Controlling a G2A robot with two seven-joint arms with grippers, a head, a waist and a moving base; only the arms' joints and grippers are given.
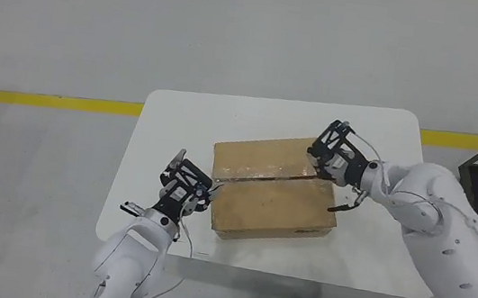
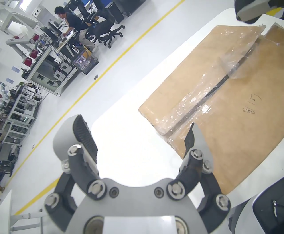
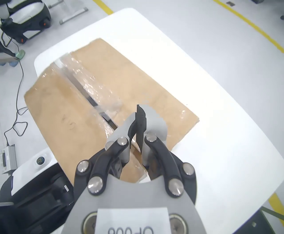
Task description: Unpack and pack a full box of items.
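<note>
Left tool (image 2: 135, 125) and right tool (image 3: 138, 124) at opposite box (image 1: 269, 194) ends.

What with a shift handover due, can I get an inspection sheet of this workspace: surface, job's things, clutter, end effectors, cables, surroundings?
Surface: white table, bare around the box.
Job's things: cardboard box lies flat, flaps down; crinkled clear tape runs along its centre seam.
Clutter: nothing seen.
End effectors: left end effector open, at one end of the seam; right end effector shut, above the opposite end.
Cables: black cable loose on the floor beside the table.
Surroundings: yellow floor lines; desks and chairs beyond them.
</note>
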